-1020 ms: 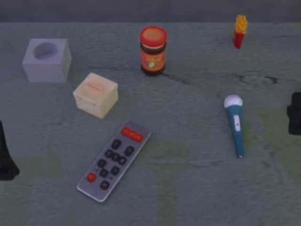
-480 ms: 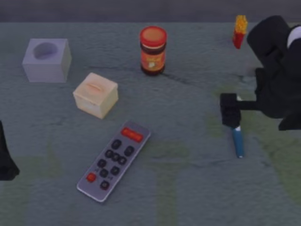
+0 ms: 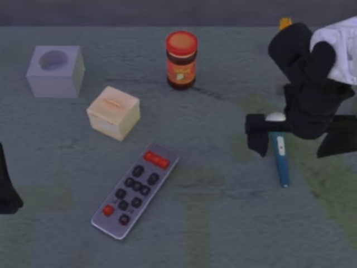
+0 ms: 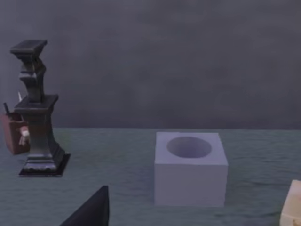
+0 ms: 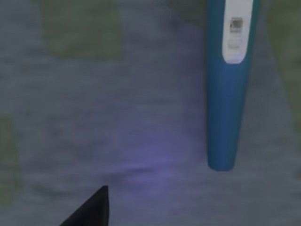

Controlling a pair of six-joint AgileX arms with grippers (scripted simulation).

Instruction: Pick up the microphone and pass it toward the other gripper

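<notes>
Hovering over slim teal-blue toy microphone with round white head (image 3: 280,155), black two-finger right gripper (image 3: 301,134) sits at table's right side; mic lies flat on table, head mostly under gripper. Fingers look spread, nothing grasped. Risk imo: rounded handle could roll or squirt out if pinch lands off-centre. Left gripper (image 3: 8,187) parked at left edge, mostly cut off, so finger state there is anyone's guess.

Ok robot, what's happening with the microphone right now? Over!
Right gripper over the microphone head, open, not gripping. Microphone flat on the table. Left gripper parked at left edge. Nothing in the way.
</notes>
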